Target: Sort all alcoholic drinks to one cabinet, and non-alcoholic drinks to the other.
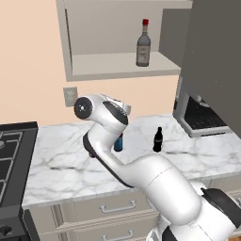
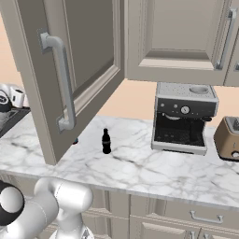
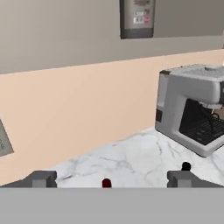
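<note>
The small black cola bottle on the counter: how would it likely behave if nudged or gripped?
The cola bottle stands upright, tall for its narrow base, so a high nudge would probably tip it. Its round body may then roll across the smooth marble counter. It looks small, likely light.

coffee machine [image 2: 183, 116] on counter [image 2: 140, 168] | toaster [image 2: 228, 137] right | stove [image 1: 10, 160] left

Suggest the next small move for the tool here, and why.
Probably lower the open tool toward the small black cola bottle on the marble counter; the clear red-capped bottle already stands on the open cabinet's shelf.
</note>
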Controlling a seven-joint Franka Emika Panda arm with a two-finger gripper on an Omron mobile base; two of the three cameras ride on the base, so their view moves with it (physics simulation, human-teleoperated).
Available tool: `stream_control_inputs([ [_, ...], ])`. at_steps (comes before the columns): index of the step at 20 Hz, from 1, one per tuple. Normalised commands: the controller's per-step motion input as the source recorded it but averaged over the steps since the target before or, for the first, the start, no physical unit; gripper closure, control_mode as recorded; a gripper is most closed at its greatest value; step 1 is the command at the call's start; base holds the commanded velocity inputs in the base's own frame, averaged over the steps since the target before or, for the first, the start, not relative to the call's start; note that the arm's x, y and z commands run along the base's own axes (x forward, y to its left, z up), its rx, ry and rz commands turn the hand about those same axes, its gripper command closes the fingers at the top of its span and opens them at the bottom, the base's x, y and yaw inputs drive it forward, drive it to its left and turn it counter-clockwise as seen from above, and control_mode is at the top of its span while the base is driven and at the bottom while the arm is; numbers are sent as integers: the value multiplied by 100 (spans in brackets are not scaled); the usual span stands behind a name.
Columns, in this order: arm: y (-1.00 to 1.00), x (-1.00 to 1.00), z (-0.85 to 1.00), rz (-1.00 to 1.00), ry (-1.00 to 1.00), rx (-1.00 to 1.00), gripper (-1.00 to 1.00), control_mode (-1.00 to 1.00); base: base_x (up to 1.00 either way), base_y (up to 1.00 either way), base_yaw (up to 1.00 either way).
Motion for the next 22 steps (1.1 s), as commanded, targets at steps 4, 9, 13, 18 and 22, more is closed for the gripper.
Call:
stream_control_inputs([
  [4,0,9,-44,-9,0,7,-100,-100,0,0,0],
  [9,0,27,-40,-13,0,6,-100,-100,0,0,0],
  [13,2,16,-34,-13,0,5,-100,-100,0,0,0],
  [18,0,5,-35,-17,0,1,-100,-100,0,0,0],
  [22,0,13,-20,-17,2,0,-100,-100,0,0,0],
])
